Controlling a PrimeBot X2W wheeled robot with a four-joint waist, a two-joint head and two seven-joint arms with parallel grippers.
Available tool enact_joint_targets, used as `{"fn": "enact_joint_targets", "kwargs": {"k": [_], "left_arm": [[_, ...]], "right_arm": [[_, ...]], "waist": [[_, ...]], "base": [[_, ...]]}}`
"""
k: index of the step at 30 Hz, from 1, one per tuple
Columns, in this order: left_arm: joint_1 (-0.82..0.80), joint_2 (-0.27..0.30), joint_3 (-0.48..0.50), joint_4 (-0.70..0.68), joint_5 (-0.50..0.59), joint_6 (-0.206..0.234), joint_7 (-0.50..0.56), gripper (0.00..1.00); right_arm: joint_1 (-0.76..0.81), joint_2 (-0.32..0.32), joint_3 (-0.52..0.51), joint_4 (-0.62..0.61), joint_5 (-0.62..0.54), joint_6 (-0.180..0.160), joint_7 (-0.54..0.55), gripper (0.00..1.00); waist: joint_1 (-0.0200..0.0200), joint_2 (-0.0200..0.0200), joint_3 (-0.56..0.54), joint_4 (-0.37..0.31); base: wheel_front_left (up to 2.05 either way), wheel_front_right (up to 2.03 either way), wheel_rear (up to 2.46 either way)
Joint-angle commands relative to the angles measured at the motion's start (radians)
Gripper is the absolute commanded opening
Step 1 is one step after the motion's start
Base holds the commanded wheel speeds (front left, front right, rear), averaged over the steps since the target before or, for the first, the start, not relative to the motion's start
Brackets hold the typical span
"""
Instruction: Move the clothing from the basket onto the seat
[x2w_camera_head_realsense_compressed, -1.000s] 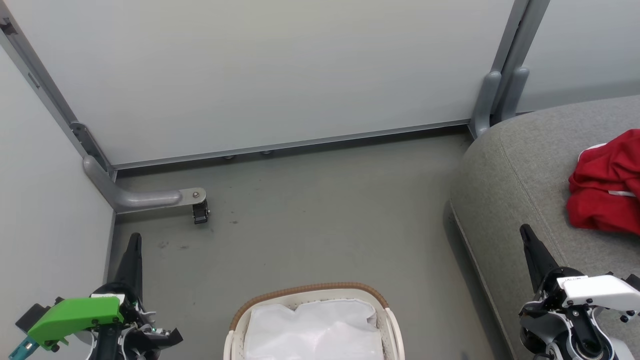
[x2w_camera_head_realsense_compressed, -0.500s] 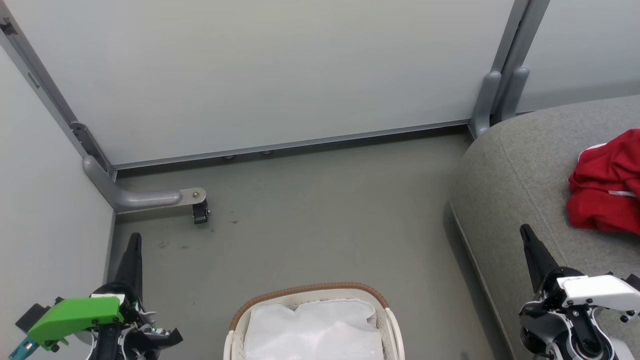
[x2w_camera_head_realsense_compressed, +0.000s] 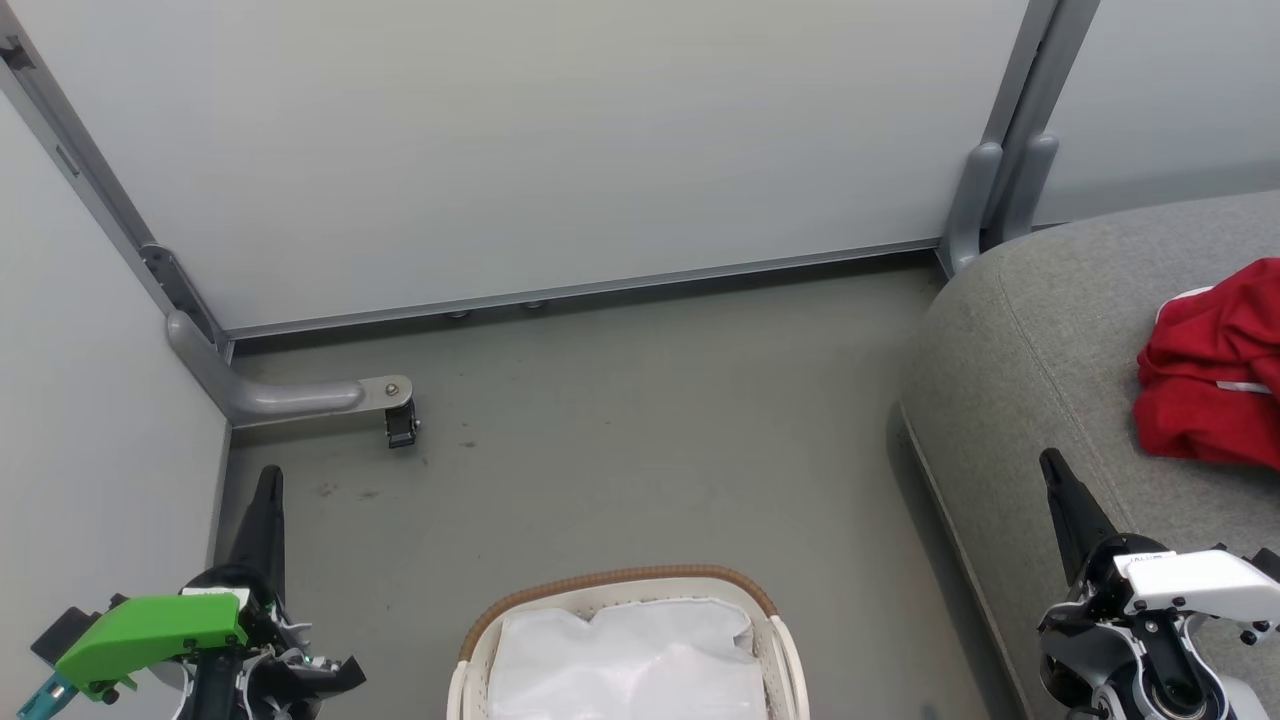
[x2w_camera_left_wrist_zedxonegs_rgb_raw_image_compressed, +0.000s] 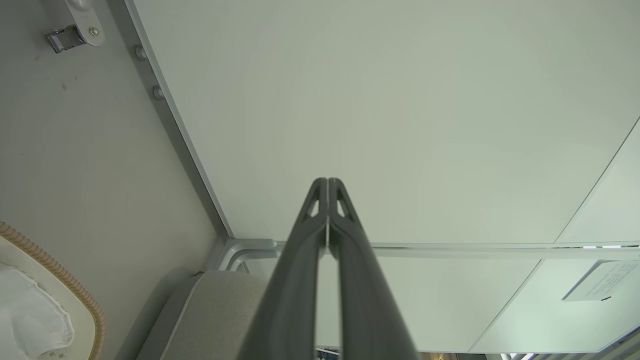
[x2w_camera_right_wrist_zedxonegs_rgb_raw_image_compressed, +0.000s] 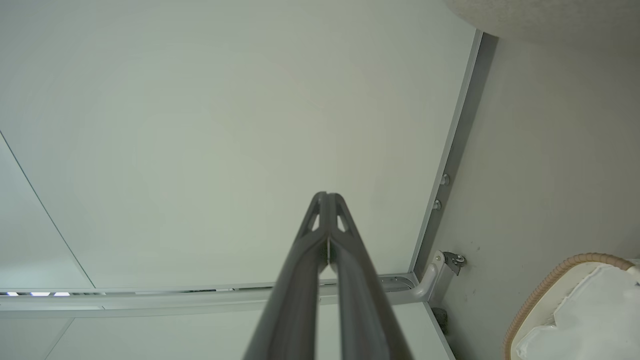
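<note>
So the clothing is a bunched red heap with a bit of white trim, sitting on top of the seat at the far right of the head view. It runs off the picture's edge there, so I can't tell its long axis or how many pieces are in it. From the right gripper it lies ahead and off to the right, near but not touching, and that gripper hangs over the seat's front part. The right arm is clearly the closer one to the pile. The left gripper is way over on the other side by the wall panel, well apart from it. Both grippers have their fingers pressed flat together with nothing between them, and the wrist views make that really obvious. The basket sits on the floor low in the middle, between the two arms and beside the seat. All I can see in it is the white liner, no red at all. Its near half is cut off by the bottom edge though, so I can't swear it's empty. My read: the job looks about done. If anything's left, it'd be down and inward from either gripper, with the left maybe a touch closer.
</note>
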Motion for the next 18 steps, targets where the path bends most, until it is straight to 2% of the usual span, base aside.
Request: {"fn": "enact_joint_targets", "kwargs": {"k": [1,18], "left_arm": [[-0.011,0.006,0.002,-0.002,-0.003,-0.006,0.003,0.00],[-0.011,0.006,0.002,-0.002,-0.003,-0.006,0.003,0.00]], "right_arm": [[-0.007,-0.006,-0.002,-0.003,0.003,0.000,0.003,0.00],[-0.007,-0.006,-0.002,-0.003,0.003,0.000,0.003,0.00]], "waist": [[0.0000,0.0000,0.000,0.000],[0.0000,0.0000,0.000,0.000]], "base": [[0.00,0.00,0.00],[0.00,0.00,0.00]]}}
